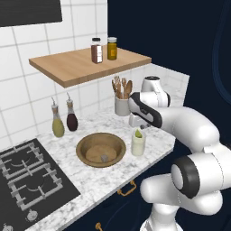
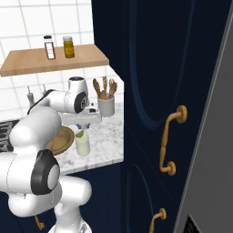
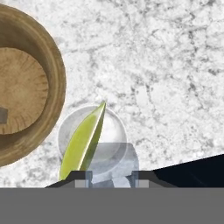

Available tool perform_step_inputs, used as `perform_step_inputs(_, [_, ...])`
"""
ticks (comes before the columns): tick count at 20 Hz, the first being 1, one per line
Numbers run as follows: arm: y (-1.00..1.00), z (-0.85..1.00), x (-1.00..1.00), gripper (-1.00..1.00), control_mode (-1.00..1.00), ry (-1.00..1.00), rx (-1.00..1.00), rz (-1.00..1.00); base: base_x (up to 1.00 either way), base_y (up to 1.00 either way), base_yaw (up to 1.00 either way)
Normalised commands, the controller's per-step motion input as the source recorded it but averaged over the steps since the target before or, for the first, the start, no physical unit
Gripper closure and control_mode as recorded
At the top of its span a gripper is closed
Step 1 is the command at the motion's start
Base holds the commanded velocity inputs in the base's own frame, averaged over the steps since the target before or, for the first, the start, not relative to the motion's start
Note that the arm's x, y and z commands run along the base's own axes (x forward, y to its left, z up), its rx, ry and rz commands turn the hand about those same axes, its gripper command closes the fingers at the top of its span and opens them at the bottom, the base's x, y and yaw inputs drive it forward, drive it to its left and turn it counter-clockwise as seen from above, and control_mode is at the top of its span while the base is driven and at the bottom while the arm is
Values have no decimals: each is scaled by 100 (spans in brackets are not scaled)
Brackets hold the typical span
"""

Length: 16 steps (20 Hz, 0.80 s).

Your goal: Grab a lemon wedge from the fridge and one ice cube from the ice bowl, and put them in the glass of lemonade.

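The glass of lemonade stands on the marble counter right of the ice bowl. The yellow-green lemon wedge stands in the glass, poking above its rim. My gripper hangs just above the glass, shut on a pale translucent ice cube that fills the gap between the fingertips. Another grey ice cube lies in the bowl. At the right edge of the right base view stands the dark-grey fridge.
A crock of wooden utensils stands just behind the glass. Two oil bottles stand by the tiled wall, under a wooden shelf carrying two jars. A stove lies to the left. The counter's front edge runs close to the glass.
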Motion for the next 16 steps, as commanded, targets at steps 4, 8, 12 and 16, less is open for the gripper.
perform_step_inputs(4, [10,0,0,100,-100,0,0,0,0,0,0])
perform_step_inputs(8, [3,0,0,100,-100,0,0,0,0,0,0])
perform_step_inputs(12, [0,0,0,-100,-100,0,0,0,0,0,0])
perform_step_inputs(16, [0,0,0,-100,-100,0,0,0,0,0,0])
